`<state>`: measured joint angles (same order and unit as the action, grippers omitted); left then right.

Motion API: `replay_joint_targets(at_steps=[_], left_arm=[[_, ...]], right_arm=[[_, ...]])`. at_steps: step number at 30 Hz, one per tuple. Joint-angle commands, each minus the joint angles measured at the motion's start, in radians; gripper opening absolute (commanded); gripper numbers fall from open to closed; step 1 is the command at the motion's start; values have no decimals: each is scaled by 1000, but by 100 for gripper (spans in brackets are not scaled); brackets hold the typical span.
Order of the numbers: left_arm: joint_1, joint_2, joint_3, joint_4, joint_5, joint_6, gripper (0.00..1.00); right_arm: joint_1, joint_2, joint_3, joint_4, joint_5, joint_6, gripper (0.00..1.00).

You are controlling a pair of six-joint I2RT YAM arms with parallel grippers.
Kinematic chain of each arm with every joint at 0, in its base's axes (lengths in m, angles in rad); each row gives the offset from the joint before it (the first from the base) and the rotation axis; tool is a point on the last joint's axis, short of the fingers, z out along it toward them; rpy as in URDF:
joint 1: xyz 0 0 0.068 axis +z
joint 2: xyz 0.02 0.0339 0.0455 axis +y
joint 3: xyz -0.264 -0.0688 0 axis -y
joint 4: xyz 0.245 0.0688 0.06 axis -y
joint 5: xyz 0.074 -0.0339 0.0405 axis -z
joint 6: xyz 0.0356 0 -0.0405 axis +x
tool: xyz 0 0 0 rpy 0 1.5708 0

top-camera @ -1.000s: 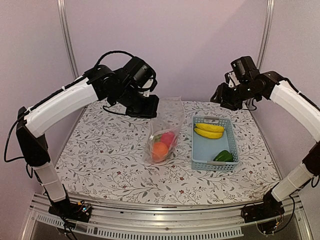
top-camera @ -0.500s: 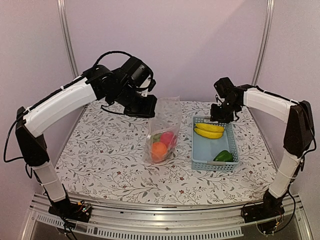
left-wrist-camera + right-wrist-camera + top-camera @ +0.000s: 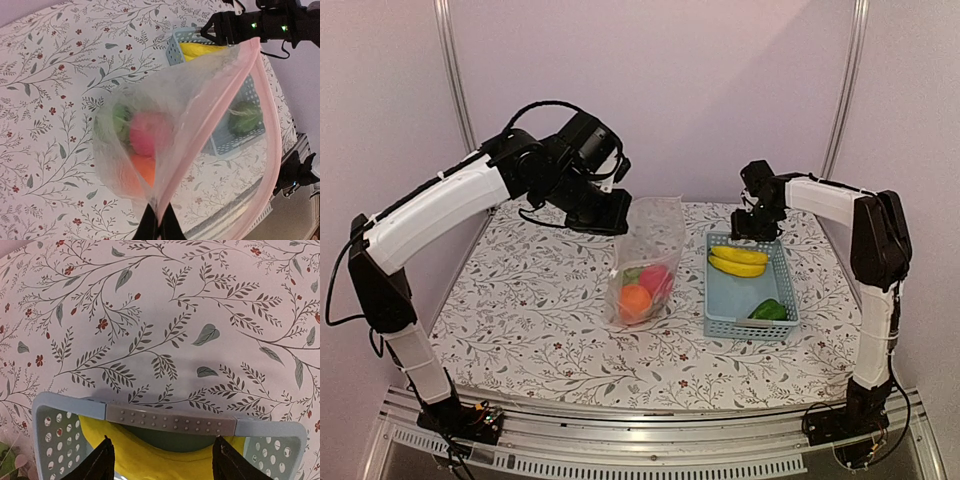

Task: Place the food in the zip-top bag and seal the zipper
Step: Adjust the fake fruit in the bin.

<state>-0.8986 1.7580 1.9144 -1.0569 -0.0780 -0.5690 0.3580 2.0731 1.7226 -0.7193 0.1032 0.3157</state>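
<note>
left gripper (image 3: 156, 226) clamps the zip-top bag (image 3: 652, 240) rim so its mouth gapes; right gripper (image 3: 164, 461), wide open and empty, hovers over bananas (image 3: 738, 262) at the basket (image 3: 750, 326) 12 o'clock end.

The bottom edge of the left wrist view cuts off the left gripper (image 3: 157, 226), so only its pinched tips show on the bag (image 3: 150, 100). The zipper (image 3: 196, 145) runs out of that view below. The green toy (image 3: 245, 117) in the basket (image 3: 175, 47) is a blur through the plastic. In the right wrist view, the right gripper (image 3: 164, 450) and the bananas (image 3: 150, 460) are cropped at the bottom. From above, the left gripper's hold is hidden under its wrist.
</note>
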Motion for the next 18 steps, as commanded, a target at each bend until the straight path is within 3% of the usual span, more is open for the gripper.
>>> replay_joint_targets(at_steps=[1,8,10,18], left_arm=[[18,-43,0,9,8,28,0],[28,-50,-20,24,9,35,0],[32,-57,-41,35,16,35,0],[37,-72,-86,65,26,33,0]], right_arm=[[-2,16,-24,10,-43,-60,68],[-2,-121,-232,47,-92,-48,69],[1,-160,-278,55,-167,-43,69],[99,-297,-332,-55,-245,-3,70]])
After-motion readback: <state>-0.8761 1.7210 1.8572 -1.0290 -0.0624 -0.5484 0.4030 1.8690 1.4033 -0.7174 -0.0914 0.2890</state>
